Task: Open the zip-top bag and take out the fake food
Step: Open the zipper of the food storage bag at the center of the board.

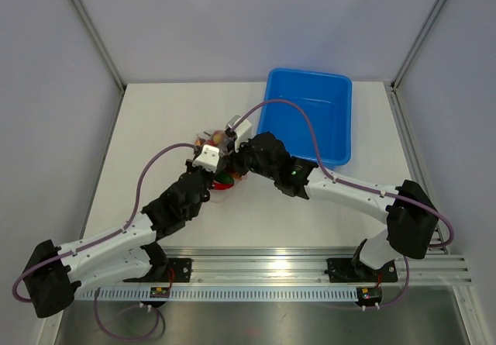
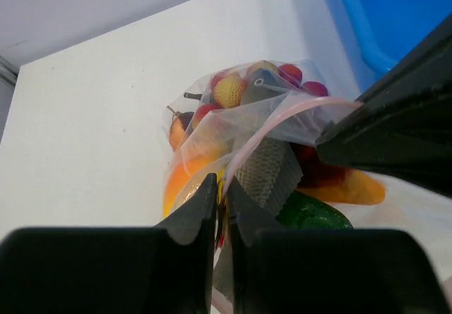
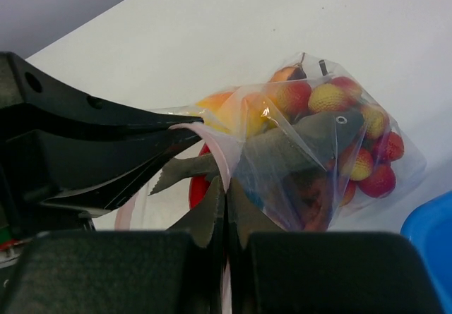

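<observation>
The clear zip-top bag (image 2: 233, 116) (image 3: 395, 160) lies mid-table (image 1: 211, 137), full of fake food: a grey fish (image 3: 311, 141), a red grape bunch (image 3: 381, 176), a green cucumber (image 2: 311, 215) and orange-yellow pieces (image 2: 176, 180). My left gripper (image 2: 224, 194) (image 1: 220, 171) is shut on one lip of the bag's pink zipper strip. My right gripper (image 3: 226, 197) (image 1: 234, 171) is shut on the opposite lip of that strip. The two sets of fingertips meet over the bag's mouth, and the mouth gapes a little between them. In the top view the arms cover most of the bag.
A blue plastic tub (image 1: 308, 120) stands at the back right, close behind the right arm. It shows at the upper right of the left wrist view (image 2: 395, 10) and the lower right corner of the right wrist view (image 3: 431, 236). White tabletop (image 1: 155, 128) lies left of the bag.
</observation>
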Robot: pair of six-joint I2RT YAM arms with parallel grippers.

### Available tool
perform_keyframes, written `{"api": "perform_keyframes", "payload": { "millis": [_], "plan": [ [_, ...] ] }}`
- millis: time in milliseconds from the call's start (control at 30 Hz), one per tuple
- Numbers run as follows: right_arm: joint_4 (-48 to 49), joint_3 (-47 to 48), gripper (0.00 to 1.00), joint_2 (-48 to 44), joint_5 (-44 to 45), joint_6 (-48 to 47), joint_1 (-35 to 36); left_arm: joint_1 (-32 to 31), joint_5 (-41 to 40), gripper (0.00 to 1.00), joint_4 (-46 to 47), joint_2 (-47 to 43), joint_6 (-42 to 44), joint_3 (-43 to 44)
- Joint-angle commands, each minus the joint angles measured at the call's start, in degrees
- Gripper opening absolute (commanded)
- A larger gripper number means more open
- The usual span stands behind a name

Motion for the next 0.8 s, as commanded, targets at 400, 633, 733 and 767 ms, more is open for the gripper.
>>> {"api": "perform_keyframes", "payload": {
  "millis": [400, 633, 733, 767],
  "plan": [
    [1.11, -0.94, 0.54, -3.57, 6.1, 2.51, 0.42, 2.48, -5.87, 0.0, -4.14, 4.45, -12.87, 11.21],
    [-0.91, -0.51, 0.66, -3.4, 8.91, 2.42, 0.42, 3.71, -10.52, 0.0, -7.82, 6.9, -17.54, 12.79],
    [-4.42, 1.6, 0.67, -2.08, 6.89, 1.1, 0.5, 4.15, -11.31, 0.0, -11.16, 8.57, -19.38, 14.72],
    [-6.7, 3.17, 0.67, -1.12, 6.89, 1.1, 0.42, 4.16, -12.01, 0.0, -12.04, 8.84, -20.52, 15.16]
  ]
}}
